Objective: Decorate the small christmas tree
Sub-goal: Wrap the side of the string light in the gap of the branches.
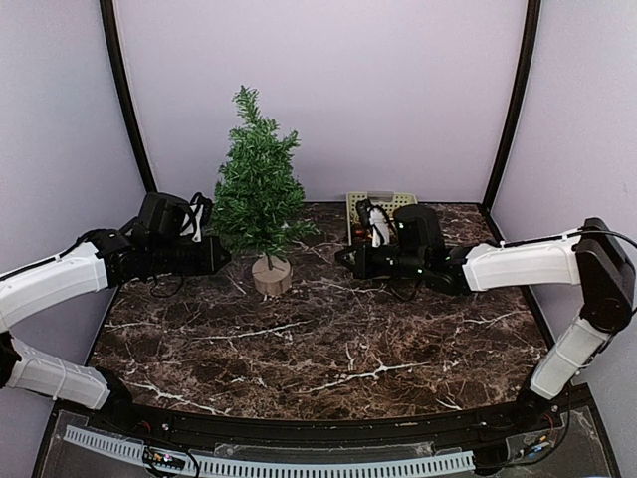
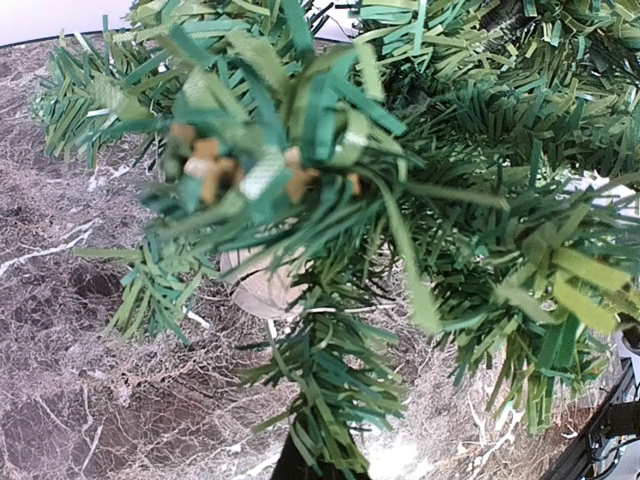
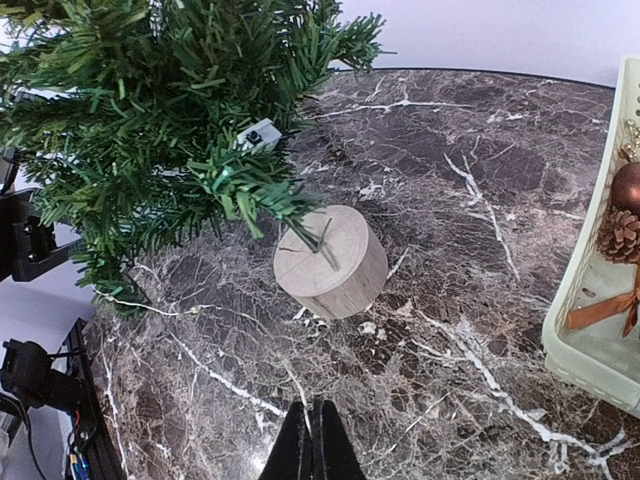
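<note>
The small christmas tree [image 1: 257,189] stands upright in its round tan base [image 1: 272,276] at the back middle of the marble table. My left gripper [image 1: 221,258] reaches into the tree's lower left branches. In the left wrist view it [image 2: 310,455] shows as one dark wedge, shut around a low branch [image 2: 330,380]. My right gripper [image 1: 345,258] hovers to the right of the tree, pointing at it. In the right wrist view it [image 3: 313,440] is shut with nothing visible in it, a short way from the base [image 3: 330,262]. A small grey-white piece [image 3: 260,135] sits among the branches.
A pale yellow-green basket [image 1: 381,206] stands behind my right gripper at the back. Its rim [image 3: 585,330] shows at right in the right wrist view, holding a pine cone [image 3: 618,232], a brown ball [image 3: 628,185] and a brown ribbon [image 3: 600,305]. Purple walls enclose the table.
</note>
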Tool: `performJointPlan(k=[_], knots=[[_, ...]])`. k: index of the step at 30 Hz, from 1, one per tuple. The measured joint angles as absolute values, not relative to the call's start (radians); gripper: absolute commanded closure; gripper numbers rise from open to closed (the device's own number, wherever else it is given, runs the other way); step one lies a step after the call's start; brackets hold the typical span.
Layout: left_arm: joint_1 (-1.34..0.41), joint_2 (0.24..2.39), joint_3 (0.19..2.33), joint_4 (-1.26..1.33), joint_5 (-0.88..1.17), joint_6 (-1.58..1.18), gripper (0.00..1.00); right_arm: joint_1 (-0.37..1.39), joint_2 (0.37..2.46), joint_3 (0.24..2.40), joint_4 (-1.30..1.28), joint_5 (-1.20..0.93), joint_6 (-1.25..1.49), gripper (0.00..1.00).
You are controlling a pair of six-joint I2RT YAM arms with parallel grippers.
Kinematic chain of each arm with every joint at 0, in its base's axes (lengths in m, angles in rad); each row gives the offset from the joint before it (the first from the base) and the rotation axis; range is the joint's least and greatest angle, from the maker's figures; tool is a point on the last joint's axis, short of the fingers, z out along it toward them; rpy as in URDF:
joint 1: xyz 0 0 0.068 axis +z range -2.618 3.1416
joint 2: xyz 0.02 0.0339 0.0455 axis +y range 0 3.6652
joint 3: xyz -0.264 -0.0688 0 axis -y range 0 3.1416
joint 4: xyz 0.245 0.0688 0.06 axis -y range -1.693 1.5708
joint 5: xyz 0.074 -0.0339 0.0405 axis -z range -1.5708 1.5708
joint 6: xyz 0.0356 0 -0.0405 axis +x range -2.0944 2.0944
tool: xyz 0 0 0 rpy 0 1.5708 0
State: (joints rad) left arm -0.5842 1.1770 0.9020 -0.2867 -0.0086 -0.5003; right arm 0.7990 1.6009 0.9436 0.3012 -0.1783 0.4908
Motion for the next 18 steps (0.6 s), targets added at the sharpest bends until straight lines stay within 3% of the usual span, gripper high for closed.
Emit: performJointPlan(k=[18], knots=[[-0.553, 1.185, 0.9, -0.284, -0.007, -0.482, 1.0, 0.797, 1.773, 0.973, 0.397, -0.178, 0.508, 1.0]])
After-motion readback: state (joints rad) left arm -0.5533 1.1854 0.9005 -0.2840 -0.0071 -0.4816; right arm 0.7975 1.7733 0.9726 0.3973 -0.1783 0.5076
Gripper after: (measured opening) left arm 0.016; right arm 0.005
